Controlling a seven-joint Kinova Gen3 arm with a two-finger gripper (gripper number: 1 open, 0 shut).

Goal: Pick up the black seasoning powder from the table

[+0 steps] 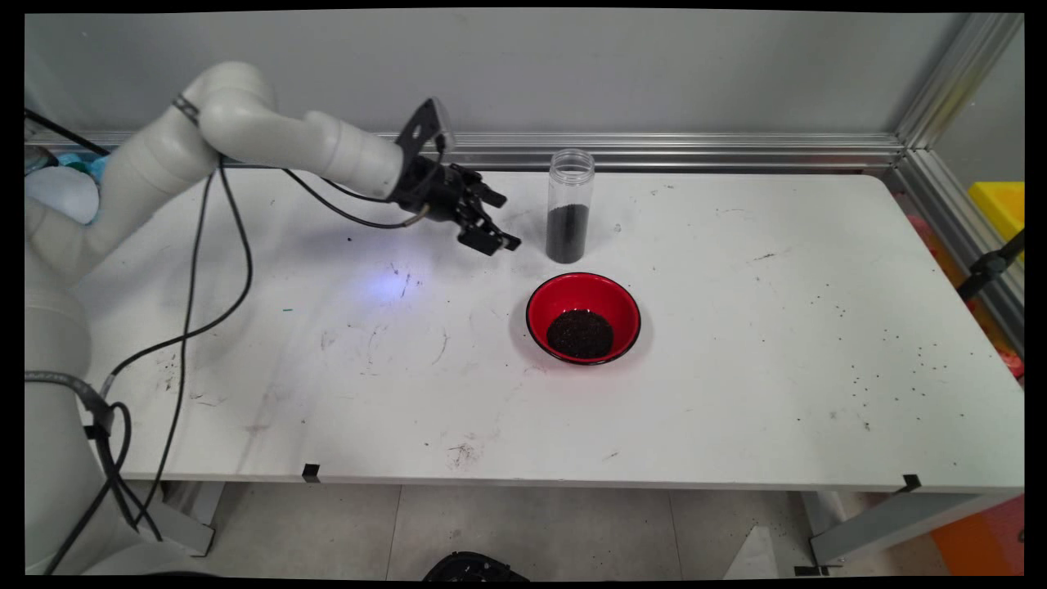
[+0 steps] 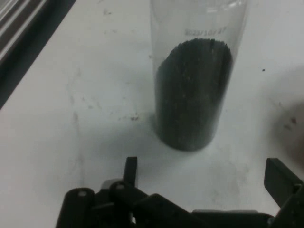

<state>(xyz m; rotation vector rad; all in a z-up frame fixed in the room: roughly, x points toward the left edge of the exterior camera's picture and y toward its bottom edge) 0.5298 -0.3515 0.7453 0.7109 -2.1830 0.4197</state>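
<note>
A tall clear jar (image 1: 569, 206) stands upright near the table's far edge, its lower half filled with dark grains and its mouth uncovered. My gripper (image 1: 496, 237) hangs just left of it, tilted down toward the jar, open and holding nothing. In the hand view the jar (image 2: 192, 90) stands straight ahead, a short way beyond my gripper (image 2: 204, 178), whose fingers (image 2: 130, 171) stand wide apart. A red bowl (image 1: 583, 317) with a heap of the same dark grains sits in front of the jar, nearer the camera.
The white table (image 1: 736, 368) is scuffed, with scattered dark specks toward the right. An aluminium rail (image 1: 695, 151) runs along the far edge and down the right side. Black cables (image 1: 196, 311) hang from the arm over the table's left part.
</note>
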